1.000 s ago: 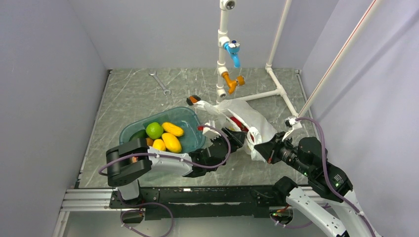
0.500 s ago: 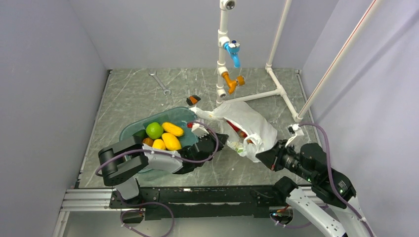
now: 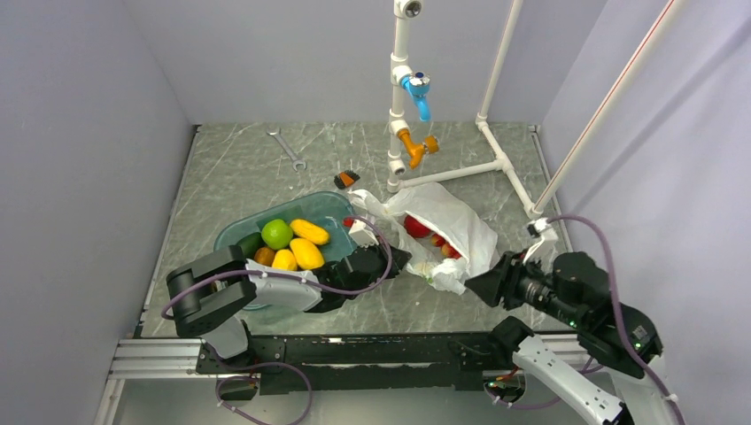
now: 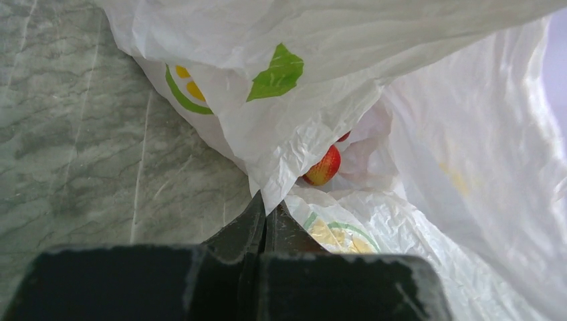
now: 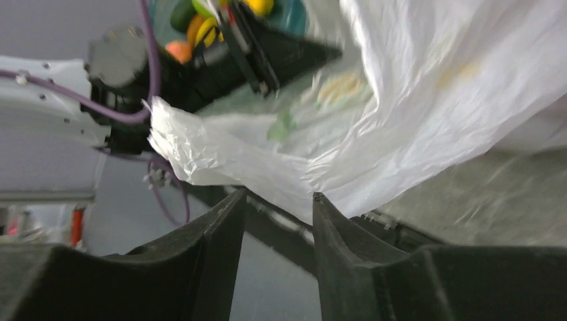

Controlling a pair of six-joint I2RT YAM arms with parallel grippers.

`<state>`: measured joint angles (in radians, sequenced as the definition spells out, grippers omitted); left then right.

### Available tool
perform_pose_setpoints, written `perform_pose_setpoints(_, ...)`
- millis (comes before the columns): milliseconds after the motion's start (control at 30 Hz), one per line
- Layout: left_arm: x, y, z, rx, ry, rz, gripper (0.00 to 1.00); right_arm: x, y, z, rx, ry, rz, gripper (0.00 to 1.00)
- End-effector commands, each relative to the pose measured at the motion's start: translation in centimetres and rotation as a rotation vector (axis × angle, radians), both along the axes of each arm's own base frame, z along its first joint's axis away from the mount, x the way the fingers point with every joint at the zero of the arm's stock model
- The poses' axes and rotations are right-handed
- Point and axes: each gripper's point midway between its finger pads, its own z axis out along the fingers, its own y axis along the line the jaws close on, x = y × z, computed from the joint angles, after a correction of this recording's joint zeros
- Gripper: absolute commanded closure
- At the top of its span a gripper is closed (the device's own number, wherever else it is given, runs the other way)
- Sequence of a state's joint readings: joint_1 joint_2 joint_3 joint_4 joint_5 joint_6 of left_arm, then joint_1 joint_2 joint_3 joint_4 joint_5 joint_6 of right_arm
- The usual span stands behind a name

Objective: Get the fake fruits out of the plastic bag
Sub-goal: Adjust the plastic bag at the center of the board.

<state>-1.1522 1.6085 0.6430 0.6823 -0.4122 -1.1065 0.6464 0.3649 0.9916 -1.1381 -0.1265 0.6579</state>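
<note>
My left pincer is shut tight on the bag. A fold of the bag's rim is squeezed between its two fingers. The bag lies crumpled on the desk, and its mouth is pulled open toward that pincer. Deep inside the bag I see a red apple. From above, more red fruits show in the bag's mouth.

My right pincer is at the bag's near corner with its fingers apart. The bag's thin edge hangs right at the gap. I cannot tell if the edge touches the fingers.

Just to the left of the bag sits the tray, with yellow fruits in it. A white pipe runs along the desk behind the bag.
</note>
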Motion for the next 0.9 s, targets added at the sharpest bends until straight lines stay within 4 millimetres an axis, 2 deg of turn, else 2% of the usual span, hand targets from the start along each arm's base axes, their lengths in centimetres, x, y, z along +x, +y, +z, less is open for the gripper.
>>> perform_pose_setpoints(0, -0.6, -0.5, 1.8, 0.004, -0.035, -0.047, 1.00, 3.3, -2.3, 5.0, -0.107, -0.225, -0.104, 0.50)
perform_pose_setpoints(67, -0.8, -0.7, 1.9, 0.011, -0.033, -0.061, 1.00, 4.5, -2.3, 6.8, -0.105, -0.280, -0.129, 0.38)
perform_pose_setpoints(133, -0.8, -0.7, 2.0, 0.024, -0.039, -0.073, 1.00, 5.2, -1.4, 8.3, -0.086, -0.329, -0.106, 0.21)
perform_pose_setpoints(200, -0.9, -0.8, 2.1, 0.030, -0.048, -0.080, 1.00, 6.2, -0.4, 8.7, -0.076, -0.357, -0.089, 0.07)
perform_pose_setpoints(300, -0.8, -0.8, 2.3, 0.040, -0.051, -0.079, 1.00, 7.6, 1.7, 7.8, -0.072, -0.319, -0.051, 0.04)
perform_pose_setpoints(367, -0.7, -0.7, 2.6, 0.039, -0.053, -0.074, 1.00, 7.7, 3.9, 6.5, -0.050, -0.247, 0.034, 0.10)
perform_pose_setpoints(400, -0.7, -0.7, 2.7, 0.040, -0.057, -0.071, 1.00, 7.4, 5.2, 5.6, -0.033, -0.203, 0.090, 0.17)
perform_pose_setpoints(433, -0.5, -0.6, 2.8, 0.040, -0.063, -0.066, 1.00, 7.0, 6.4, 4.4, -0.009, -0.157, 0.146, 0.30)
perform_pose_setpoints(467, -0.4, -0.5, 2.9, 0.039, -0.067, -0.056, 1.00, 6.6, 7.4, 2.4, 0.005, -0.093, 0.191, 0.38)
perform_pose_setpoints(567, 0.2, -0.2, 3.0, 0.019, -0.064, -0.037, 1.00, 4.9, 8.8, -1.4, 0.088, 0.051, 0.233, 0.56)
perform_pose_setpoints(667, 0.4, 0.0, 3.3, -0.001, -0.069, -0.031, 1.00, 3.0, 9.3, -5.1, 0.161, 0.181, 0.247, 0.61)
perform_pose_setpoints(700, 0.7, 0.1, 3.4, -0.003, -0.075, -0.026, 1.00, 2.4, 9.2, -7.1, 0.163, 0.246, 0.235, 0.63)
perform_pose_setpoints(800, 1.1, 0.8, 3.4, -0.015, -0.062, -0.024, 1.00, 1.3, 7.1, -13.9, 0.040, 0.464, 0.094, 0.68)
perform_pose_setpoints(867, 1.4, 1.3, 3.4, -0.037, -0.049, -0.021, 1.00, 1.1, 5.5, -16.3, -0.049, 0.513, 0.013, 0.68)
